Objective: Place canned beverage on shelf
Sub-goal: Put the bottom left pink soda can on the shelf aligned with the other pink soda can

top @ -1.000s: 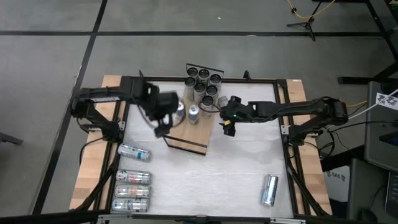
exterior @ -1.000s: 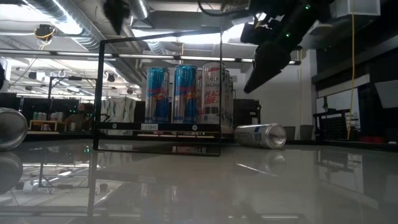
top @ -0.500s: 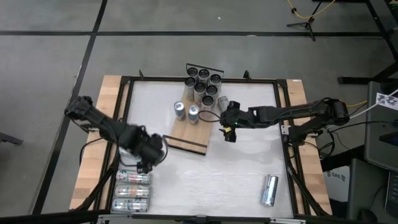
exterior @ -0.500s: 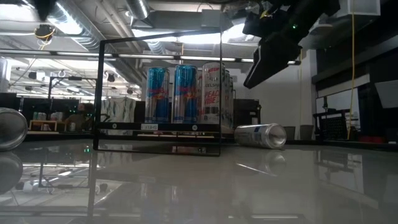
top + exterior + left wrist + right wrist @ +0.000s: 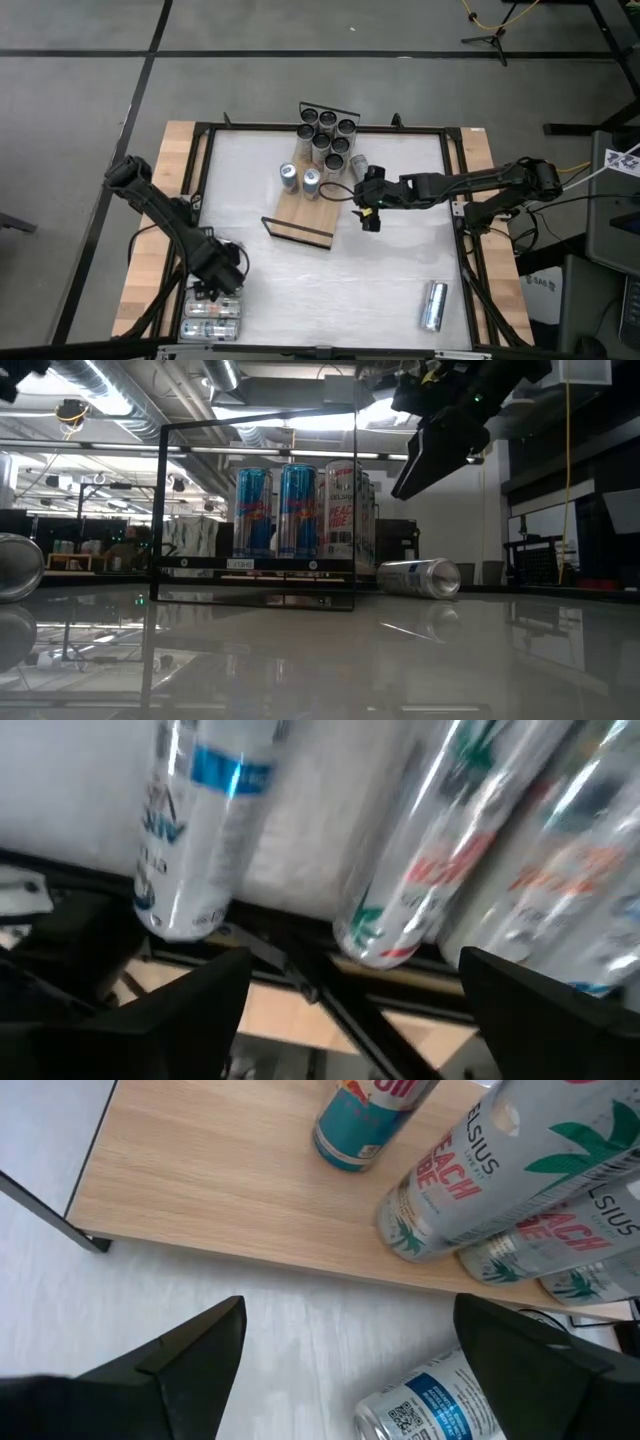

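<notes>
At the table's near left corner the left gripper (image 5: 213,283), fingers spread and holding nothing, hangs directly over a row of cans (image 5: 211,318) lying on their sides. In the left wrist view the fallen cans (image 5: 425,860) show just past the open fingers (image 5: 180,1010), their long axes running away from the gripper, ends toward the table frame. This arm is much the nearer to them, so the pick is likely its work. A lone can (image 5: 433,304) lies well apart at the near right. Farther back the shelf (image 5: 304,207) lies on the table, set aslant, with upright cans (image 5: 325,135) crowding its far end and two (image 5: 299,178) standing mid-board. The right gripper (image 5: 366,212), also open and empty, waits just beside the shelf's right edge, above another fallen can (image 5: 440,1398).
</notes>
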Tool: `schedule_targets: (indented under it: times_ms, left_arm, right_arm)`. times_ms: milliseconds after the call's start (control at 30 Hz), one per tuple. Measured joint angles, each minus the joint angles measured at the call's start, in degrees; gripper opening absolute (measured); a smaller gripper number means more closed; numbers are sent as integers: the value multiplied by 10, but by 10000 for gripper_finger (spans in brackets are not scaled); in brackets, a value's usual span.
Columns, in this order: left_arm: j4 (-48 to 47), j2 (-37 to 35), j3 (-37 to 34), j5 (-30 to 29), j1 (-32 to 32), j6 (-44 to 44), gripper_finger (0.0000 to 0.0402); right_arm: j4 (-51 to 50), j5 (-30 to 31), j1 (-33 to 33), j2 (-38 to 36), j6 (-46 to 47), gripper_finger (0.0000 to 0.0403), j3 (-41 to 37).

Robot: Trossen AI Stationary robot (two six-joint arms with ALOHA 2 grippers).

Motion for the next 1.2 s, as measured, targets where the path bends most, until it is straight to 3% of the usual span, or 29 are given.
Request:
schedule_targets:
  times_ms: [333, 667, 1200]
  left_arm:
    - [92, 0, -81, 68, -40, -1, 350]
    - [198, 0, -135, 69, -43, -1, 350]
    - [237, 0, -183, 75, -77, -1, 350]
  right_arm:
    - [0, -3, 0, 0, 0, 351, 0]
    - [0, -3, 0, 0, 0, 351, 0]
    - [0, -3, 0, 0, 0, 351, 0]
